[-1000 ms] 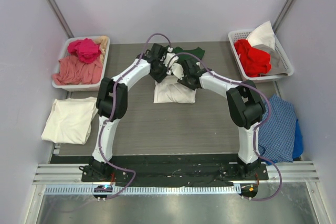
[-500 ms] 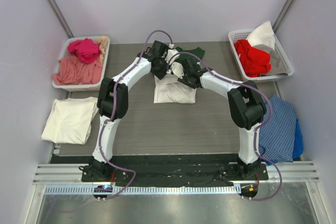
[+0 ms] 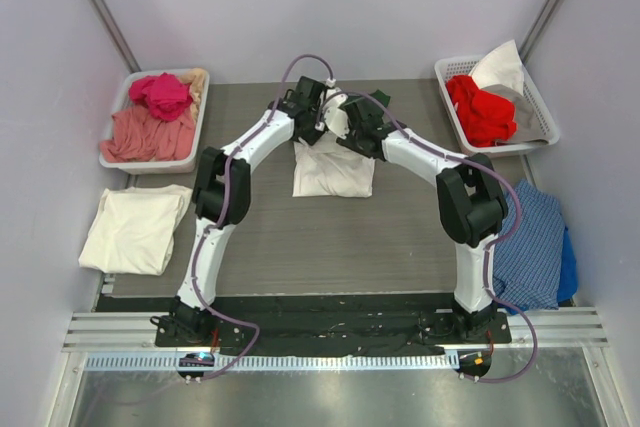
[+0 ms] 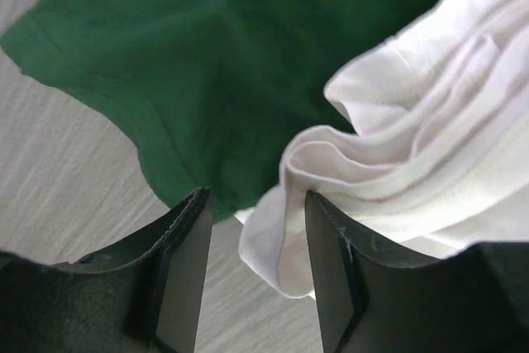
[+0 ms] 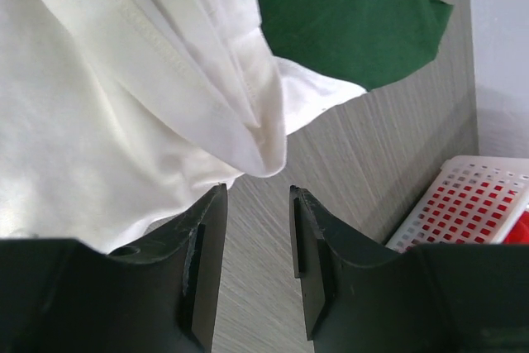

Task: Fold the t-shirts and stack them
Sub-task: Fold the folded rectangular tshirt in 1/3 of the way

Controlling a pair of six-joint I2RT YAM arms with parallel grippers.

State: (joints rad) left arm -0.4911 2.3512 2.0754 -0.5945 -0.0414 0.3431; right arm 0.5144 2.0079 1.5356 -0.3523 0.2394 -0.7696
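Note:
The white t-shirt (image 3: 330, 175) lies mid-table, its far edge bunched up between the two wrists. The dark green t-shirt (image 3: 372, 100) lies just beyond it, partly hidden by the arms. My left gripper (image 4: 256, 196) is open, and a hanging fold of the white t-shirt (image 4: 413, 155) sits between its jaws against the right finger, with the green t-shirt (image 4: 207, 55) beyond. My right gripper (image 5: 256, 190) is open with only table between its jaws; white t-shirt folds (image 5: 124, 97) hang just past its tips. A folded cream t-shirt (image 3: 135, 229) rests at the left.
A white basket (image 3: 118, 157) of pink and red garments stands at the far left. Another basket (image 3: 452, 69) with red and white garments stands at the far right. A blue checked cloth (image 3: 535, 242) lies at the right edge beside the right arm.
Both grippers have moved away from the bases toward the far edge of the table, over the white t-shirt's far end. The left jaws have narrowed slightly.

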